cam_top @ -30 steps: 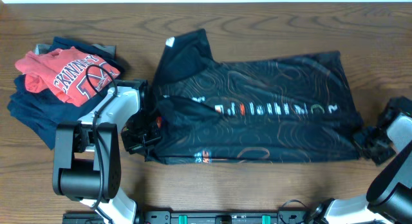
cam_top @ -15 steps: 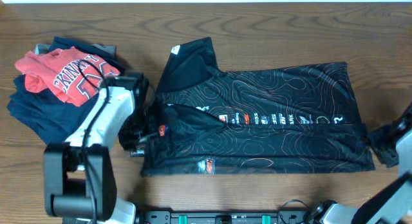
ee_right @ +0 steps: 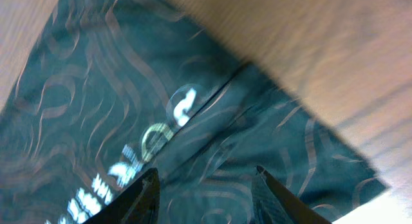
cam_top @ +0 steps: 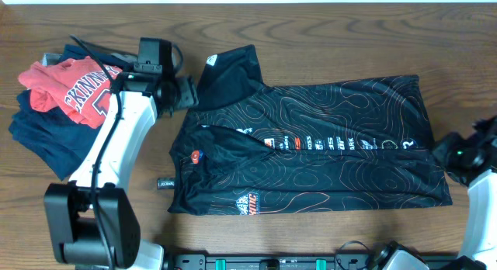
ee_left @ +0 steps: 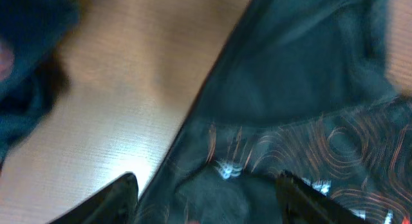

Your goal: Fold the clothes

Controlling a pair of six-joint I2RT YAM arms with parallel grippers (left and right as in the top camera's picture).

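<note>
Overhead: fixed above, facing straight down, far off; takes in the table (cam_top: 311, 22), the black garment (cam_top: 326, 154) and both my arms.
Left wrist: close, blurred, looking past my left fingers (ee_left: 119, 198) at the garment's left edge and wood.
Right wrist: close, looking past my right fingers (ee_right: 138, 198) at its right end.
Shared by all three: the garment.

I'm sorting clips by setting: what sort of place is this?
Probably a robotics lab or test bench, not a home: a left arm and right arm stand at a wooden table, with a black garment spread flat and a pile of other clothes beside it.
</note>
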